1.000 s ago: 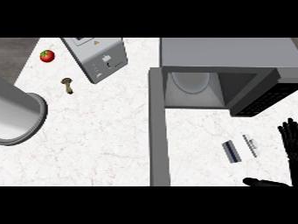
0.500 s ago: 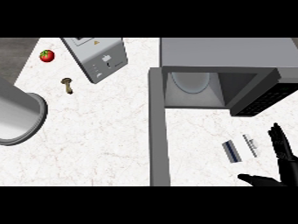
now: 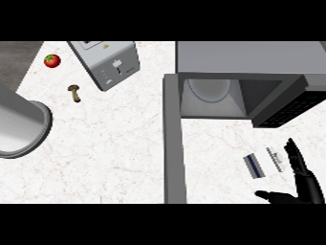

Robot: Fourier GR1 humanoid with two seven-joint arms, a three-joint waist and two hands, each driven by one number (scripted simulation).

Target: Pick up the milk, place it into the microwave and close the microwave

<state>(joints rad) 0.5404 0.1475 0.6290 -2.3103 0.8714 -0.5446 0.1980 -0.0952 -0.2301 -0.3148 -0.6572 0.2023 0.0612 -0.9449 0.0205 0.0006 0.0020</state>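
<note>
My right hand [image 3: 301,184] stood in front of the open microwave [image 3: 250,72], fingers straight and pointing toward the oven, thumb spread out to the side, holding nothing. The hand rose from the view's lower edge, just right of the microwave's wide-open door [image 3: 174,139], which reached forward across the white marble counter [image 3: 109,143]. Just beside my fingers, between the hand and the door, lay a small blue-and-white strip [image 3: 252,165] and a thin grey strip [image 3: 275,157]; I could not tell what either was. Inside the microwave cavity a pale round turntable plate [image 3: 209,88] showed. The dark control panel [image 3: 292,106] angled out at the microwave's right front corner.

A toaster-like grey and white appliance stood well to the left of the microwave, untouched. A red tomato [image 3: 51,61] sat further left of the appliance, and a small brown mushroom [image 3: 74,93] lay just in front of it. A broad grey cylinder was on the counter far left of the microwave; my left hand was out of view.
</note>
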